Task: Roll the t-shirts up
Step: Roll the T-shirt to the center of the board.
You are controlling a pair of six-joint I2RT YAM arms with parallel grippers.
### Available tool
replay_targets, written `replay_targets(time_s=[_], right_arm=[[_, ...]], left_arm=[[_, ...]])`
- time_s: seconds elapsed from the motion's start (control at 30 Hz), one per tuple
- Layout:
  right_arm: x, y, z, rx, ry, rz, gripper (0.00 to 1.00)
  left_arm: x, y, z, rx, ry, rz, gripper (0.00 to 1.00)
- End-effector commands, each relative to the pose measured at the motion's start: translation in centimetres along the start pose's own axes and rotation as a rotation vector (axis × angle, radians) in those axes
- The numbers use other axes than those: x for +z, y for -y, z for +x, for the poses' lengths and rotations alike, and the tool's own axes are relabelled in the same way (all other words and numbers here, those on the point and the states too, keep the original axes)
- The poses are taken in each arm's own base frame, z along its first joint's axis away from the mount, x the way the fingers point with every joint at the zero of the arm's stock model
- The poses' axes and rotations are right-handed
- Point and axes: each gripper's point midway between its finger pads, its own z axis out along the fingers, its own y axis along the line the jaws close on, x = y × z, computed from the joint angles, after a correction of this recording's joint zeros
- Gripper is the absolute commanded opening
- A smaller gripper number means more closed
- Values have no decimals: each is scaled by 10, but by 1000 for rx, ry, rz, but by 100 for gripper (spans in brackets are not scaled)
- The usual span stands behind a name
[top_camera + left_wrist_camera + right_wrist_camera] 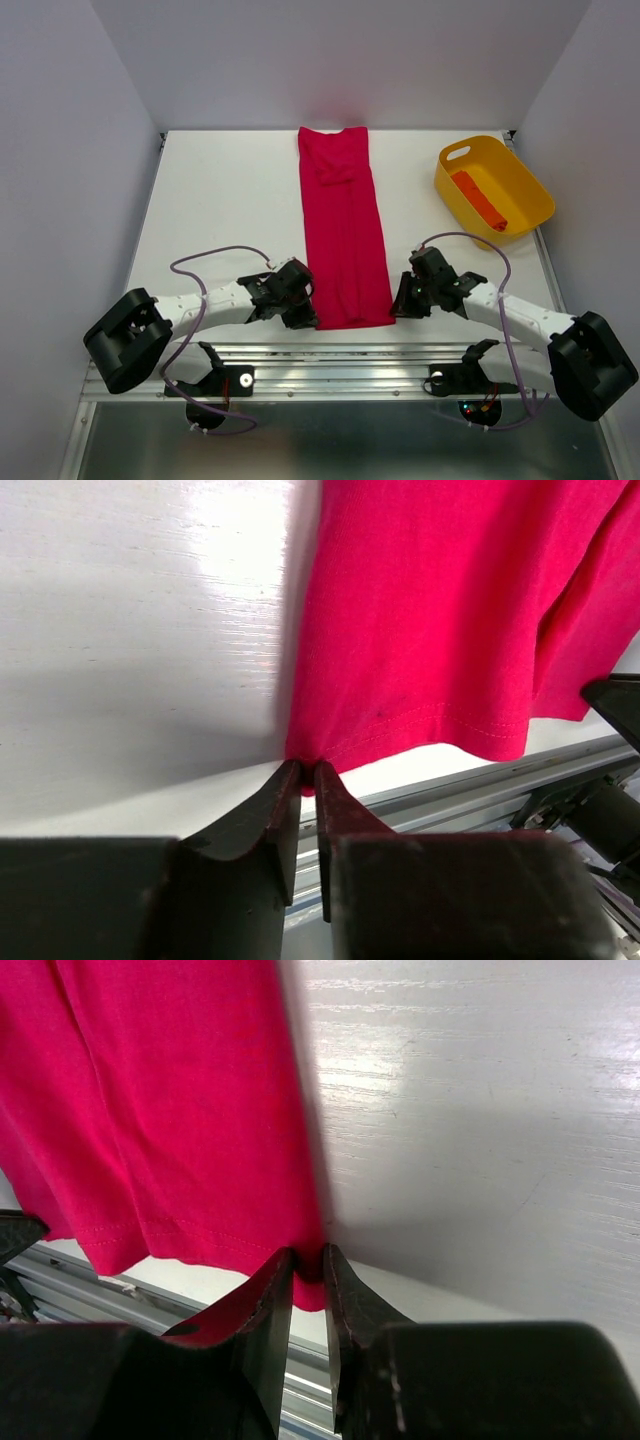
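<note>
Crimson, limp, light t-shirt; left tool and right tool clamp its hem corners, near edge of the surface.

You look down from 6 o'clock overhead; both close wrist views share the near hem of the crimson-red cloth t-shirt.

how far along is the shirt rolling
Done: one orange bundle sits in the yellow basket, and the red shirt is folded into a long strip. In hand: both pairs of jaws are shut on its near corners. Left: rolling it up; no roll has started.
</note>
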Motion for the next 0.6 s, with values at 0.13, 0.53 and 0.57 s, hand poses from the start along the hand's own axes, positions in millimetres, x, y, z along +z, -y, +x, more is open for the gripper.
replay_targets(time_s=[0.13, 0.53, 0.57], right_arm=[[-6, -7, 4, -3, -7, -38, 25], [-21, -13, -18, -34, 82, 2, 1], [-24, -14, -23, -36, 99, 8, 1]], left_arm=[[1, 3, 0, 0, 8, 6, 3], [-13, 19, -13, 7, 57, 17, 0], [-17, 24, -16, 9, 65, 22, 0]])
